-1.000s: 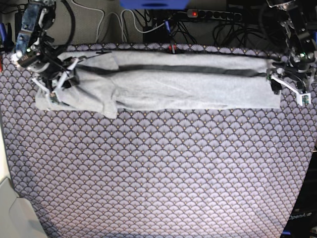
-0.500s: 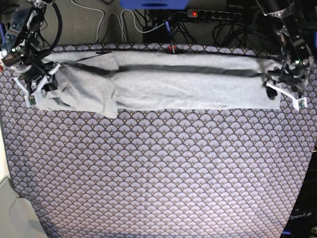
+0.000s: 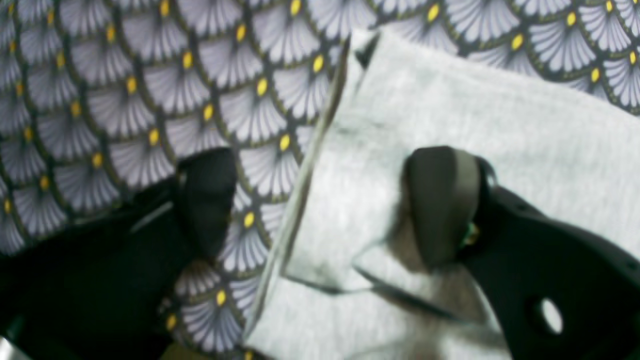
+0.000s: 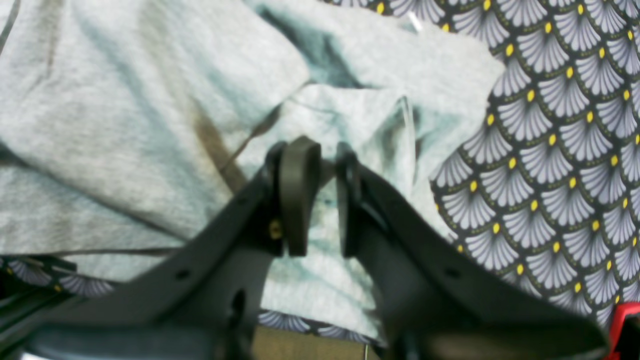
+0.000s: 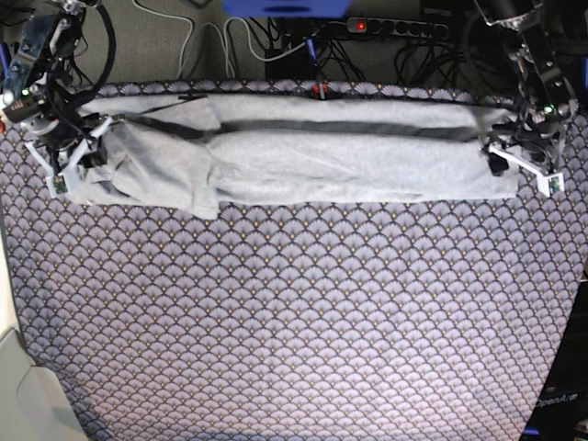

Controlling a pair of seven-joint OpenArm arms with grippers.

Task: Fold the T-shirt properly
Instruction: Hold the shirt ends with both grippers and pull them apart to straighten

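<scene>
The light grey T-shirt (image 5: pixel 349 161) lies folded into a long band across the far part of the purple scallop tablecloth (image 5: pixel 294 322). At its left end, where the cloth is bunched, my right gripper (image 5: pixel 69 170) sits. In the right wrist view its jaws (image 4: pixel 324 200) stand narrow, hovering above the T-shirt (image 4: pixel 125 100). My left gripper (image 5: pixel 519 170) is at the band's right end. Seen from the left wrist, it (image 3: pixel 322 205) is wide open and straddles the edge of the T-shirt (image 3: pixel 500 125), one finger over the fabric, the other over the tablecloth. No lettering shows on the T-shirt.
Behind the table's far edge lie a power strip (image 5: pixel 386 28) and tangled cables. A blue object (image 5: pixel 285 7) sits at the top middle. A pale surface (image 5: pixel 18 386) borders the table's near left corner. The tablecloth spreads wide in front of the shirt.
My right gripper has slid left to the shirt's bunched left end and narrowed above the fabric. My left gripper has shifted slightly inward at the right end, still open.
</scene>
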